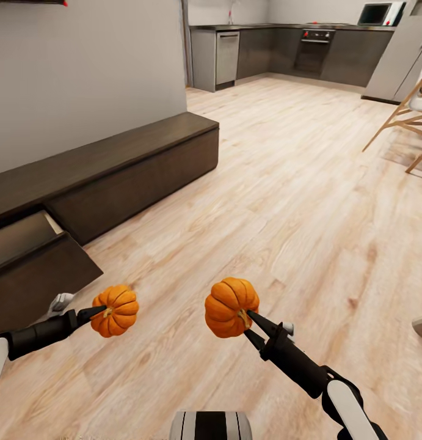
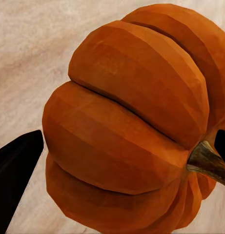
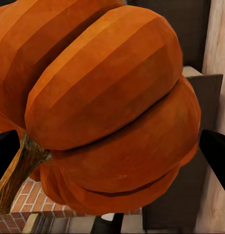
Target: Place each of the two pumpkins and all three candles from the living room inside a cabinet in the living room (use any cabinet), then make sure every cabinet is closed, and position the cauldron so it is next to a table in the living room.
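I hold two orange ribbed pumpkins above the plank floor. My left gripper (image 1: pixel 104 312) is shut on the left pumpkin (image 1: pixel 116 310), which looms close in the left wrist view (image 2: pixel 127 122) with its brown stem by one finger. My right gripper (image 1: pixel 247 324) is shut on the right pumpkin (image 1: pixel 230 307), large in the right wrist view (image 3: pixel 107 107). The long low dark-brown cabinet (image 1: pixel 131 165) runs along the wall at the left. Its nearest drawer (image 1: pixel 27 263) stands pulled open, just left of the left pumpkin.
Light wood floor (image 1: pixel 296 201) stretches ahead to grey kitchen units (image 1: pixel 296 52) at the back. Wooden chair legs (image 1: pixel 406 122) stand at the right edge. A grey wall (image 1: pixel 82 73) rises behind the cabinet. My base (image 1: pixel 211 426) shows at the bottom.
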Motion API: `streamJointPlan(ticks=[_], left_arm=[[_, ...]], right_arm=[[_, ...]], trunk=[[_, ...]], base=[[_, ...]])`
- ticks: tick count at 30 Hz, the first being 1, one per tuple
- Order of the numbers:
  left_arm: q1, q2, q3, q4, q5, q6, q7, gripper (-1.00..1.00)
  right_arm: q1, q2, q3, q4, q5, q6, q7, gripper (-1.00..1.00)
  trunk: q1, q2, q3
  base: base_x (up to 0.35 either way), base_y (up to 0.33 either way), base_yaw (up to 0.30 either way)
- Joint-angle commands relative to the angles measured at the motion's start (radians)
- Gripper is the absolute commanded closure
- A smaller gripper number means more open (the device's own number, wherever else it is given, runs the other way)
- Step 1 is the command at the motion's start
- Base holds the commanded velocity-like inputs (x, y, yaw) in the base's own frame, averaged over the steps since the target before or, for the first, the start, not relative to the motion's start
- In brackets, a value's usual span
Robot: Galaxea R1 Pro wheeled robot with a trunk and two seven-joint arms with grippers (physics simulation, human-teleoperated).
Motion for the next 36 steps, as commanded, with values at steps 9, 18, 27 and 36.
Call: streamJointPlan(ticks=[9,18,27,36], left_arm=[[0.0,-0.002,-0.002,-0.01,0.006,0.003,0.001,1.0],[0.0,-0.003,-0.01,-0.01,-0.003,0.017,0.002,1.0],[0.0,-0.004,-0.073,-0.01,-0.007,0.029,0.01,1.0],[0.0,-0.002,-0.077,-0.009,-0.007,0.039,0.01,1.0]], right_arm=[[0.0,0.001,0.002,-0.001,-0.003,0.001,-0.003,1.0],[0.0,0.002,0.01,-0.002,-0.002,0.0,-0.009,1.0],[0.0,0.002,0.013,-0.002,-0.002,0.0,-0.01,1.0],[0.0,0.003,0.014,-0.002,0.005,-0.001,-0.012,1.0]], trunk=[[0.0,0.0,0.0],[-0.004,0.002,0.031],[-0.008,0.004,0.075],[-0.012,0.006,0.122]], base=[[0.0,0.0,0.283],[0.0,0.0,0.283],[0.0,0.0,0.227],[0.0,0.0,0.189]])
